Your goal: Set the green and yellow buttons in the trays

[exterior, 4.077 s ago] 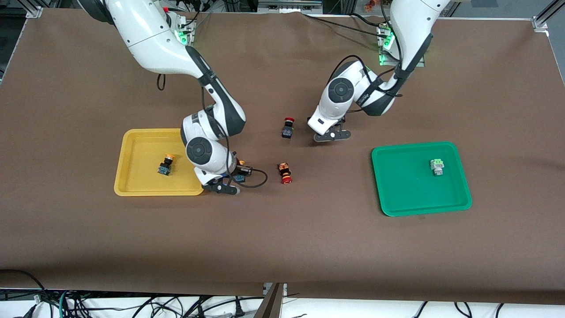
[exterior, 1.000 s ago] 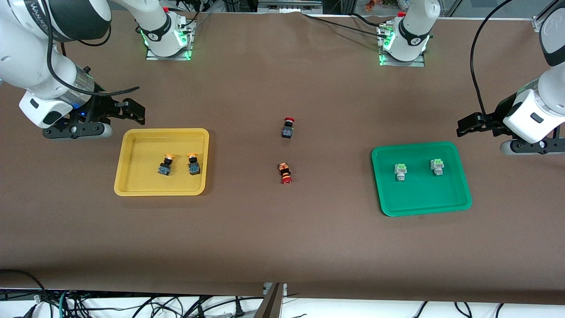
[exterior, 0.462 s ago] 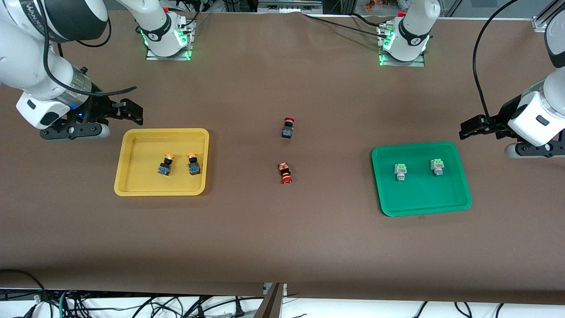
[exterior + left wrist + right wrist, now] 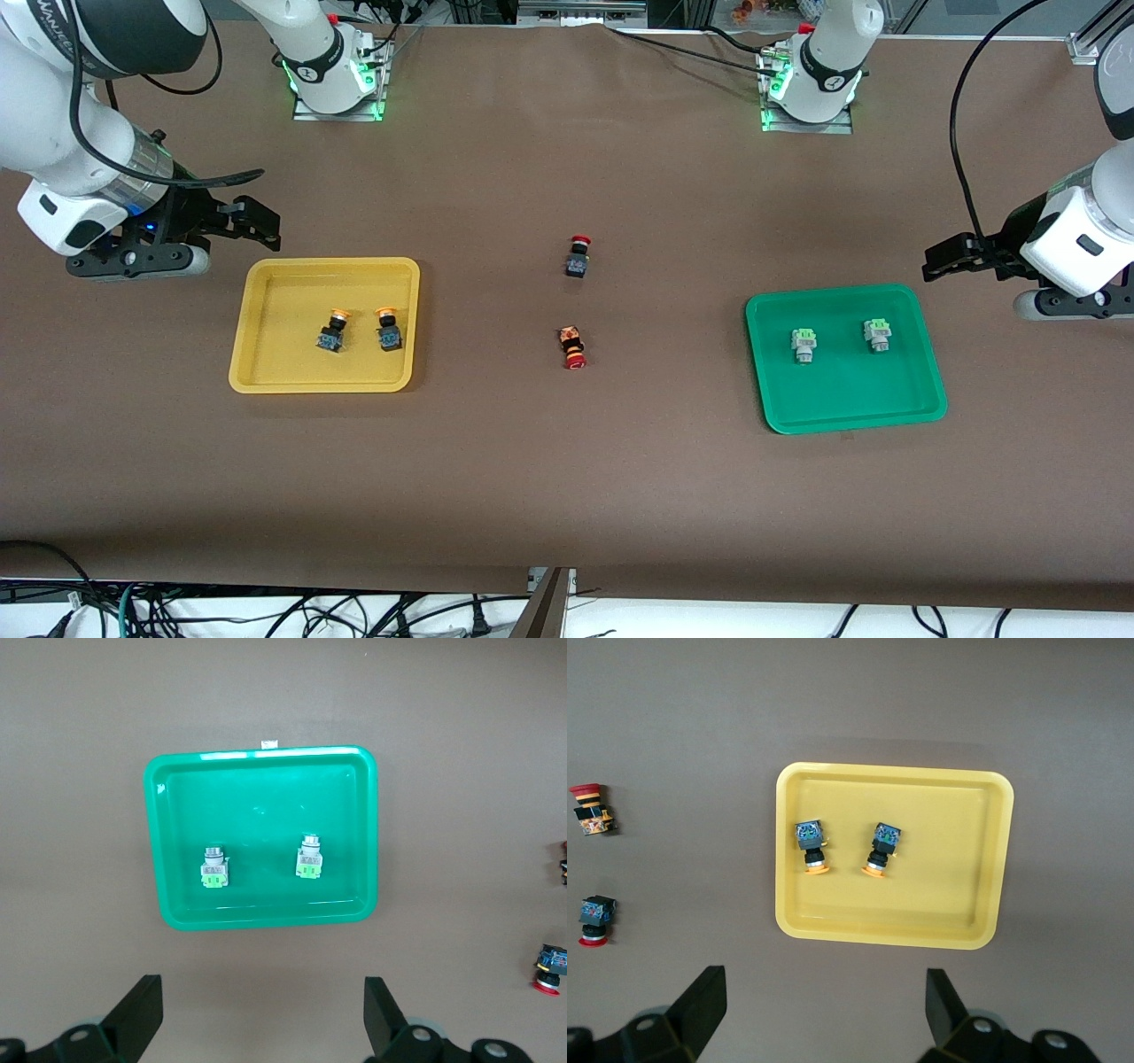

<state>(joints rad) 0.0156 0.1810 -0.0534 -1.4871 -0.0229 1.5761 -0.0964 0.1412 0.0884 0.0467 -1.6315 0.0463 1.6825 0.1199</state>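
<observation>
Two yellow-capped buttons [image 4: 334, 330] [image 4: 387, 329] lie in the yellow tray [image 4: 266, 363]. They also show in the right wrist view [image 4: 811, 846] [image 4: 881, 849]. Two green-capped buttons [image 4: 803, 344] [image 4: 877, 335] lie in the green tray [image 4: 842, 399], and show in the left wrist view [image 4: 213, 867] [image 4: 308, 858]. My right gripper [image 4: 824, 1010] is open and empty, high over bare table beside the yellow tray [image 4: 948, 895]. My left gripper [image 4: 263, 1019] is open and empty, high over bare table beside the green tray [image 4: 266, 788].
Two red-capped black switches [image 4: 578, 257] [image 4: 573, 347] lie on the brown table mid-way between the trays. The arm bases [image 4: 332, 66] [image 4: 811, 75] stand along the table's back edge.
Since the earliest frame both arms have left the table's middle and each tray has gained a second button. Over the last second the right gripper drifted a little farther from the yellow tray.
</observation>
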